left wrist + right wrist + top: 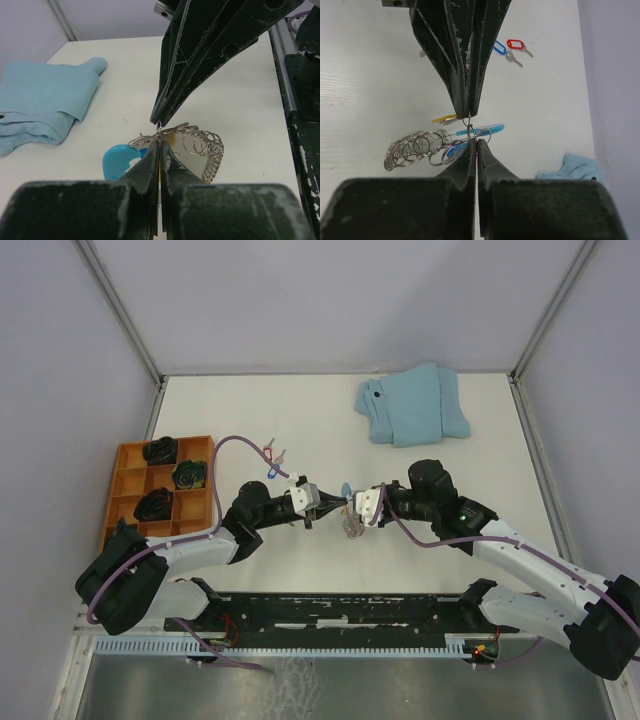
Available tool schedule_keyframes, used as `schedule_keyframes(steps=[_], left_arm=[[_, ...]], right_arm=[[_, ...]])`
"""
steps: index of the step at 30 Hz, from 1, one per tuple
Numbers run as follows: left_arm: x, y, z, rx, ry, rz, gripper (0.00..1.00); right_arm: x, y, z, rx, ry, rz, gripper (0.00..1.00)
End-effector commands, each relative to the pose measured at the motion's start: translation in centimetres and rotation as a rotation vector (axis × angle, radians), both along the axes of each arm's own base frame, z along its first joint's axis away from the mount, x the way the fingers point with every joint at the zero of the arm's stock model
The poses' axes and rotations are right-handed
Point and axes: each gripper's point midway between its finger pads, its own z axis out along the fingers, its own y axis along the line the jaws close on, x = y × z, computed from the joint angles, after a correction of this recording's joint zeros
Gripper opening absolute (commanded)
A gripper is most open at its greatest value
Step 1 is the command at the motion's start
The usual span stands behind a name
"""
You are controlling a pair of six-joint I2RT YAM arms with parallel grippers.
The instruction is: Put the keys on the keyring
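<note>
1. Between the two arms, at the middle of the white table (300, 420), the keyring (481, 129), a loop of grey metal wire coils with a bright blue curved plastic section, sits right at the meeting fingertips. Its coils trail off to the near side.
2. The left gripper (159, 144) has its jaws pressed together. A yellow sliver shows between them, and the yellow-tagged key (445, 119), a small silver key with an oblong yellow plastic tag, juts out at its tips, so I judge it clamped on that key.
3. The right gripper (476, 143) has its jaws together too, tip to tip with the left one. The keyring's wire runs straight into them, so it looks pinched there, though the contact itself is hidden.
4. Done so far: one key is brought up to the loop. A small wire ring sits between the two sets of tips, but I cannot tell whether it is threaded onto the keyring. Nor can I tell whether any key hangs among the coils.
5. Left to do: the red-tagged key (516, 44) and the blue-tagged key (499, 47), both small and silver, lie loose on the table, farther off and to the left of the grippers, well apart from the keyring. A third may lie beside them.
6. The folded light-blue cloth (415, 405) at the far right and the orange plastic compartment tray (130, 458) at the left play no part.
</note>
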Motion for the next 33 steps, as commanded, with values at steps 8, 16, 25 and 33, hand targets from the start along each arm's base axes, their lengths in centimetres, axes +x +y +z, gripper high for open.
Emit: schedule_keyframes(steps=[8, 16, 25, 33], left_arm=[[0.36, -0.12, 2.75, -0.075, -0.027, 0.019, 0.03], [0.37, -0.02, 2.66, -0.074, -0.024, 0.025, 0.03], [0.39, -0.1, 2.74, -0.076, -0.024, 0.022, 0.03], [0.14, -0.26, 2.7, -0.075, -0.019, 0.004, 0.03]], right_arm=[[0.41, 0.47, 2.43, 0.068, -0.059, -0.007, 0.01], [0.52, 0.43, 2.44, 0.069, -0.056, -0.018, 0.01], [0.52, 0.45, 2.4, 0.07, -0.053, -0.016, 0.01], [0.57, 0.46, 2.43, 0.07, -0.052, -0.019, 0.01]])
